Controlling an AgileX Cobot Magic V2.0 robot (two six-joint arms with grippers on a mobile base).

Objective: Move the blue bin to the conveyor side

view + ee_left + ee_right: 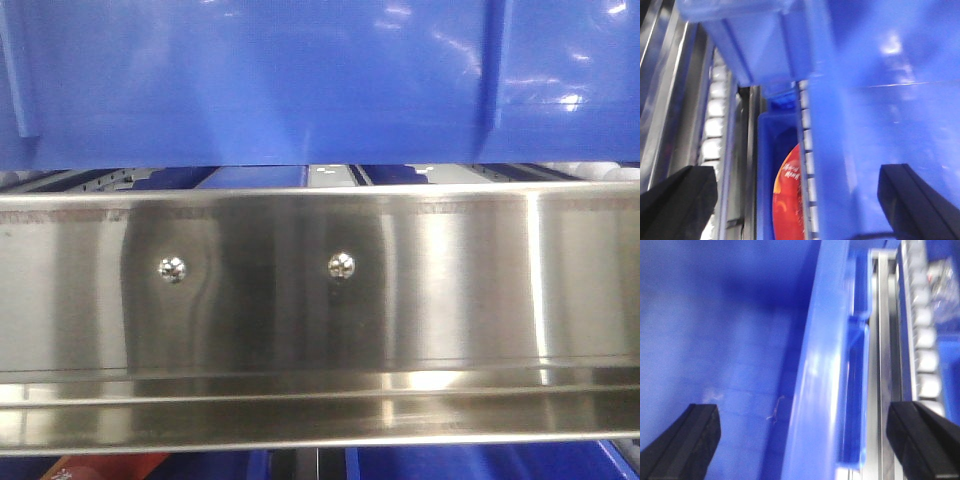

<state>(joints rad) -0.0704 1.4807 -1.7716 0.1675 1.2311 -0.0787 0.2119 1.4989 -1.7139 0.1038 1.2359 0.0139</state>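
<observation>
The blue bin [300, 80] fills the top of the front view, glossy, with vertical ribs, just behind the steel rail. My left gripper [796, 175] is open, and its black fingers [680, 200] stand wide apart on either side of the bin's side wall [830, 150]; one finger is inside the bin and one outside, neither touching it. My right gripper [802, 410] is open in the same way astride the opposite wall and rim [815, 390]. The dark grey conveyor belt with its red frame is out of view.
A shiny steel rail [320, 300] with two screws [172, 268] crosses the front view. White rollers [715, 125] run beside the bin and also show in the right wrist view [925, 340]. A lower blue bin [767, 165] holds a red package [787, 200].
</observation>
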